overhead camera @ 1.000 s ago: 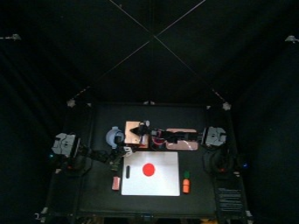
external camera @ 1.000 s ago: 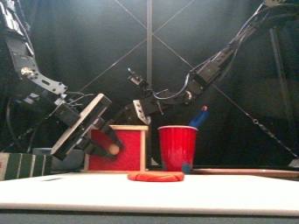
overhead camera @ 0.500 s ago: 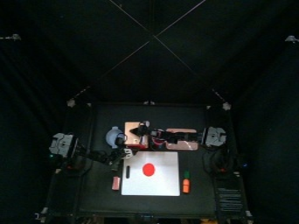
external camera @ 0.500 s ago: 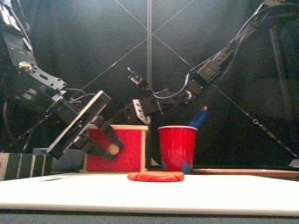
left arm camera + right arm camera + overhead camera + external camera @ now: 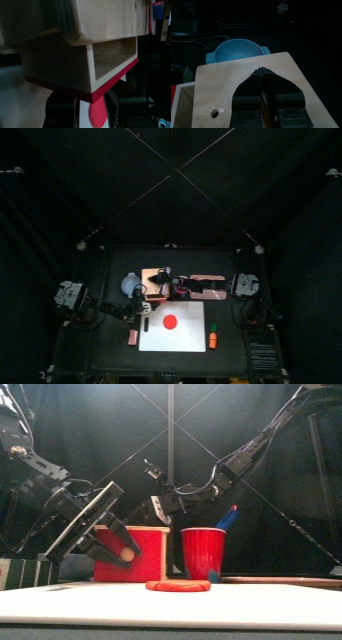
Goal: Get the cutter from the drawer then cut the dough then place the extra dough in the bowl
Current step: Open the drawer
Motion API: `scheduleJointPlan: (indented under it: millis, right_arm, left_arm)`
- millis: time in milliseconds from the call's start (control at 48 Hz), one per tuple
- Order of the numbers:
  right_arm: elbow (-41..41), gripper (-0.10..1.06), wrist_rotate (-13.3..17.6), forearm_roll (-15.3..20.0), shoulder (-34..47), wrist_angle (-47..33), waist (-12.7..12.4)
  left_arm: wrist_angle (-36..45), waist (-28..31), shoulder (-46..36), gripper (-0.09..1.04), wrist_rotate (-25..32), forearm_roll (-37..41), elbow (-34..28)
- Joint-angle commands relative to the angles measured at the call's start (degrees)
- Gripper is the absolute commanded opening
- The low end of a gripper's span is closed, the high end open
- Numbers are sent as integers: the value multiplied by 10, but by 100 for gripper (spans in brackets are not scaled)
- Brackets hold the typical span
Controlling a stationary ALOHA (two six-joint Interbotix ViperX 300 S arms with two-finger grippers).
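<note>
The pale wooden box [image 5: 181, 285] stands behind the white board [image 5: 191, 335]. Its red drawer front [image 5: 130, 554] is pulled out toward the front. My left gripper [image 5: 124, 554] is open around the drawer's pale round knob. In the left wrist view the open drawer [image 5: 113, 60] shows bare wood; no cutter shows from this angle. My right gripper [image 5: 261, 75] is shut, its tips pressing on the box top [image 5: 211, 90]. A flat red dough disc [image 5: 170, 322] lies on the board. The blue-grey bowl [image 5: 132, 284] sits left of the box.
A red cup [image 5: 203, 552] holding a blue toy knife [image 5: 227, 516] stands right of the box. A small orange toy [image 5: 211, 339] lies right of the board, and a small red thing [image 5: 132, 337] lies at its left edge.
My left gripper has drawn the drawer farther out toward the table's front; its red front looms larger in the front view. The right gripper stays on the box top.
</note>
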Motion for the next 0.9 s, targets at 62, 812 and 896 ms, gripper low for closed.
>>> scheduleJointPlan:
  millis: [62,812,896]
  right_arm:
    - [-1,-5,-1,-1,2,18,-6]
    - [-3,-5,-1,9,4,27,-21]
    - [-3,-5,-1,9,4,28,-21]
  left_arm:
    - [18,-30,-4,48,0,2,-3]
    - [26,-79,-5,48,0,2,-31]
    - [26,-85,-3,48,0,2,-33]
